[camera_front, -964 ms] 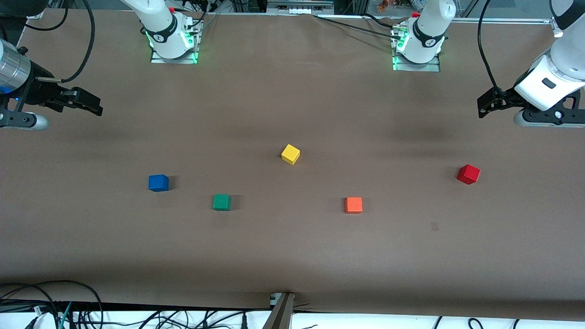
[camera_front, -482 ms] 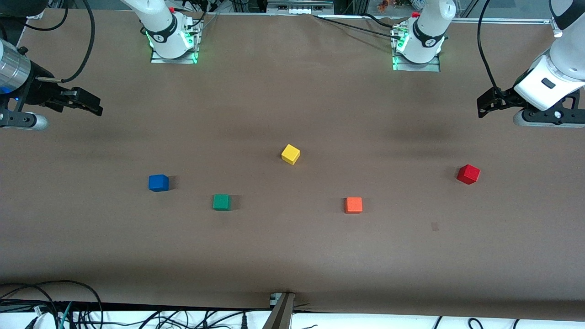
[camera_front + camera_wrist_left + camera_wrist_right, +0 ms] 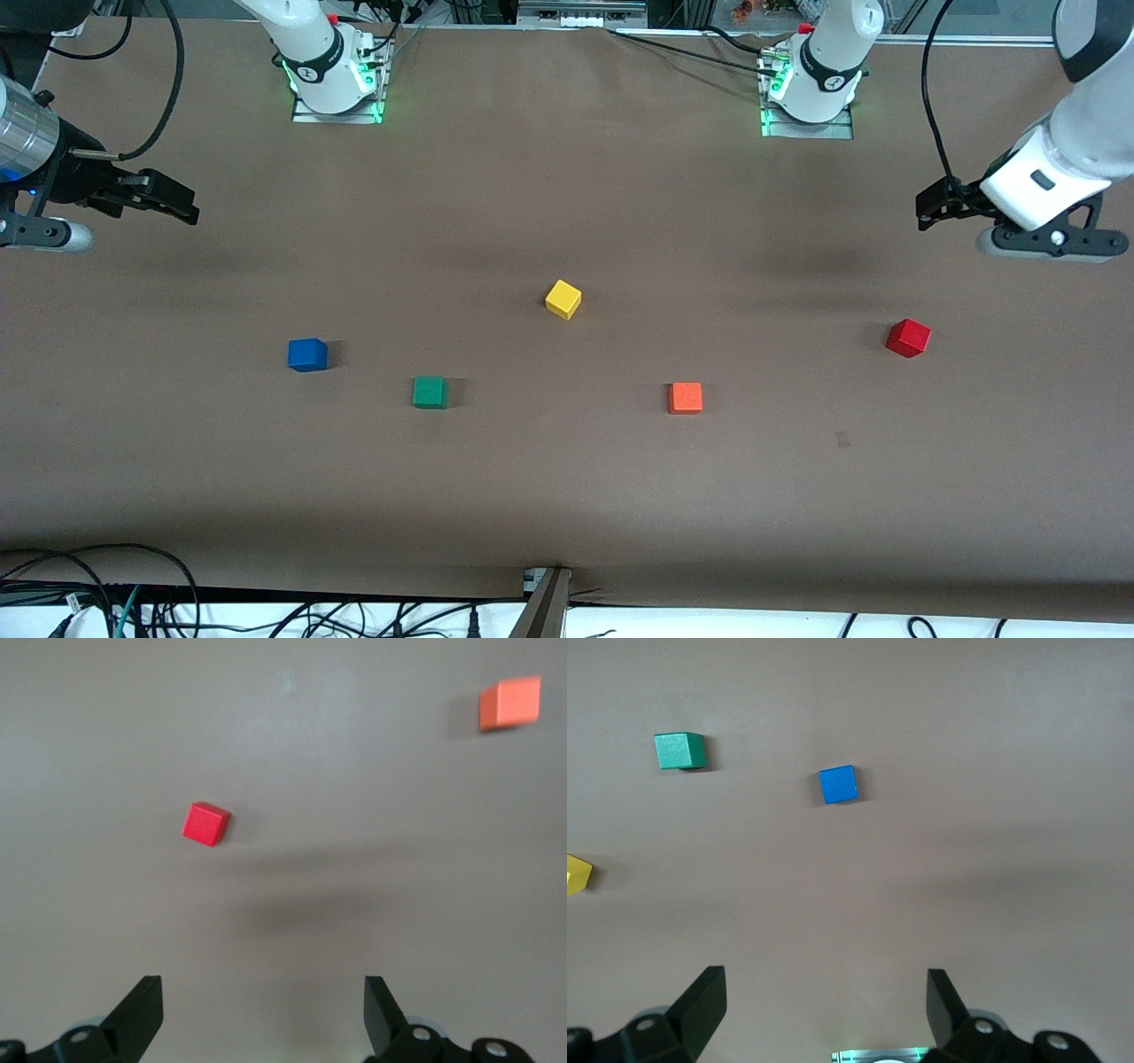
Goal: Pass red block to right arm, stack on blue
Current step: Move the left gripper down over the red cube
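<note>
The red block (image 3: 907, 338) lies on the brown table toward the left arm's end; it also shows in the left wrist view (image 3: 205, 824). The blue cube (image 3: 306, 354) lies toward the right arm's end and shows in the right wrist view (image 3: 837, 784). My left gripper (image 3: 927, 211) hangs open and empty in the air above the table, up from the red block; its jaws (image 3: 262, 1014) stand wide apart. My right gripper (image 3: 182, 206), on the arm with the silver wrist, is open and empty (image 3: 824, 1005) at the table's edge and waits.
A yellow cube (image 3: 563, 299) sits mid-table. A green cube (image 3: 429, 392) lies beside the blue one, nearer the middle. An orange cube (image 3: 685, 398) lies between the green cube and the red block. The two arm bases (image 3: 335, 75) (image 3: 808, 89) stand at the table's back edge.
My left gripper has shifted slightly toward the middle of the table and its arm has tilted. The right arm and all cubes have not moved.
</note>
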You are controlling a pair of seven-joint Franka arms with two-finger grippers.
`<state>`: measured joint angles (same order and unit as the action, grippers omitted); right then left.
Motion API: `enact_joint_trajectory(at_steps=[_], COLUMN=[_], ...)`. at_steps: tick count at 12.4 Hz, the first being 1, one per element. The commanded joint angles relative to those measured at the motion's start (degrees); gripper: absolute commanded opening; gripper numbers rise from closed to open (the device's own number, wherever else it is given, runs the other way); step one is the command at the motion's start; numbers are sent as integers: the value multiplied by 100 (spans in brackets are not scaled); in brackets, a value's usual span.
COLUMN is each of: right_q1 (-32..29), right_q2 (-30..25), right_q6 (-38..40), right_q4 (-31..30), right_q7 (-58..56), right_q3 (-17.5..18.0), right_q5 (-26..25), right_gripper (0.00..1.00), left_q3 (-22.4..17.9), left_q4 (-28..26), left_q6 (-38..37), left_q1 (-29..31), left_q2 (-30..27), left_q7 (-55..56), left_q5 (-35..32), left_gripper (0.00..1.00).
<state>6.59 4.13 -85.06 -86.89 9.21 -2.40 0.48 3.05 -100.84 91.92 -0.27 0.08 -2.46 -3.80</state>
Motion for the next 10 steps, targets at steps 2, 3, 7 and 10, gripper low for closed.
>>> enact_joint_trajectory(at_steps=[2, 3, 7, 10], right_q1=[-9, -9, -9, -17], right_q2=[44, 44, 44, 44], right_q6=[59, 59, 59, 51], right_q4=[119, 119, 119, 119], right_q7=[-7, -7, -7, -7], right_q3=[11, 11, 11, 2], right_q5=[14, 14, 14, 14], right_gripper=[100, 100, 100, 100], left_q3=[-50, -50, -50, -50], left_q4=[47, 56, -164, -689], left_q6=[-87, -60, 553, 1430], left_q1=[395, 535, 764, 1054], left_q2=[614, 781, 1265, 1565], left_q7=[-1453, -1755, -2215, -2785], left_q5=[-86, -95, -375, -402], left_gripper=[100, 100, 100, 100])
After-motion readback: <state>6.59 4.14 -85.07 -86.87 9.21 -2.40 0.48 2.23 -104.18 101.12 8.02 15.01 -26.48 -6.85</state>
